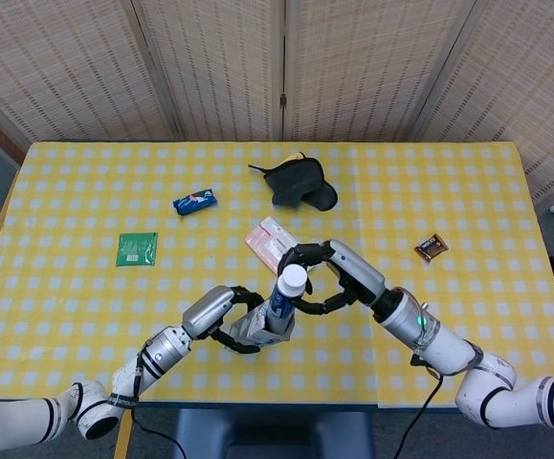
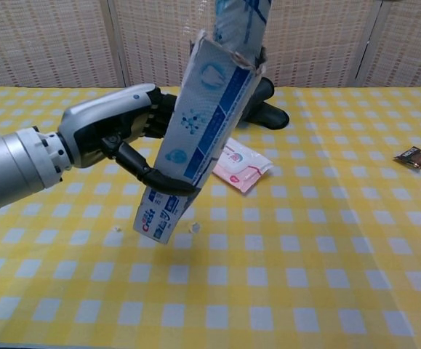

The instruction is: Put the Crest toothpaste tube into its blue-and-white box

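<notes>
The left hand (image 2: 119,138) grips the blue-and-white box (image 2: 195,142) around its middle, fingers curled round the lower face, holding it clear of the table (image 1: 85,306) and tilted with its open mouth toward 1 o'clock in the chest view. The toothpaste tube (image 1: 284,296) is already part-way into that mouth, its white cap end sticking out; in the head view the right hand (image 1: 329,277) has its fingers curled loosely about the cap end, though whether they pinch it or only steady it I cannot tell.

The step in hand, as I judge it, is seating the tube fully. To do it well, the tube's axis ought to stay in line with the box's long axis, so the tube slides and does not jam against the torn-looking flaps at the mouth (they stand up at the rim). The left hand should hold firm without crushing the card walls inward.

For room: the pink packet (image 1: 272,244) lies just beyond, at 12 o'clock from the box, and the black pouch (image 1: 299,184) further off the same way. The small blue packet (image 1: 194,202) and green packet (image 1: 137,249) sit well apart toward 10 o'clock, the brown wrapper (image 1: 431,249) at 2 o'clock. The near table edge is close at 6 o'clock
</notes>
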### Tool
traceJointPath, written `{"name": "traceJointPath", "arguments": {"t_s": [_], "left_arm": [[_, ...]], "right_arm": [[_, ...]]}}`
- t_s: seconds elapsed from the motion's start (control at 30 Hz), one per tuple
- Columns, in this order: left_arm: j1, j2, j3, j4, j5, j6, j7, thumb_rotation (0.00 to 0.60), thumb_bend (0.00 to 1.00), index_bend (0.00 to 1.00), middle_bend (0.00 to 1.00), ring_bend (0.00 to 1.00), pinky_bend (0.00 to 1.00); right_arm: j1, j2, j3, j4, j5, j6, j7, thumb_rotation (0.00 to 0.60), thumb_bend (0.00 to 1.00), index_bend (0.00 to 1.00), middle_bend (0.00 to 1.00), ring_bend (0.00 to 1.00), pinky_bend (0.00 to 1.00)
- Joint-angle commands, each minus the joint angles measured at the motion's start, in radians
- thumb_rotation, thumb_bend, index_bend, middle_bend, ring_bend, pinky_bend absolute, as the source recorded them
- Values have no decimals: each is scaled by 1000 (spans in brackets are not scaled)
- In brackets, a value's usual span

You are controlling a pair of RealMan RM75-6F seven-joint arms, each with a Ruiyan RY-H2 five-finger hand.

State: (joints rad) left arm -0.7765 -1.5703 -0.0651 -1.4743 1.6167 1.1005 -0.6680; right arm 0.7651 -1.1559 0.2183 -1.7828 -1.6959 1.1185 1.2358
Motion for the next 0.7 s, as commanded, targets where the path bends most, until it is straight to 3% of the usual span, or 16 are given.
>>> {"name": "traceJointPath", "arguments": {"t_s": [0.03,0.2,0.3,0.47,0.7], "left_arm": [[-3,6,6,-6,7,1,-32,600,128,618,734,567,403],[-10,17,17,-9,25,1,-72,600,128,618,734,568,401],[-15,24,20,-6,31,1,-96,600,128,617,738,576,402],[-19,30,26,-6,39,8,-119,600,128,617,741,578,405],[-14,23,32,5,39,20,-110,600,127,619,745,579,408]], "right_arm": [[17,17,-17,8,-25,-2,27,600,379,820,687,610,665],[26,23,-32,13,-34,16,36,600,378,803,656,580,651],[25,18,-40,17,-31,29,32,600,378,711,586,515,601],[35,19,-58,28,-35,33,67,600,379,457,413,361,478],[43,28,-68,28,-16,28,58,600,379,141,275,229,306]]}}
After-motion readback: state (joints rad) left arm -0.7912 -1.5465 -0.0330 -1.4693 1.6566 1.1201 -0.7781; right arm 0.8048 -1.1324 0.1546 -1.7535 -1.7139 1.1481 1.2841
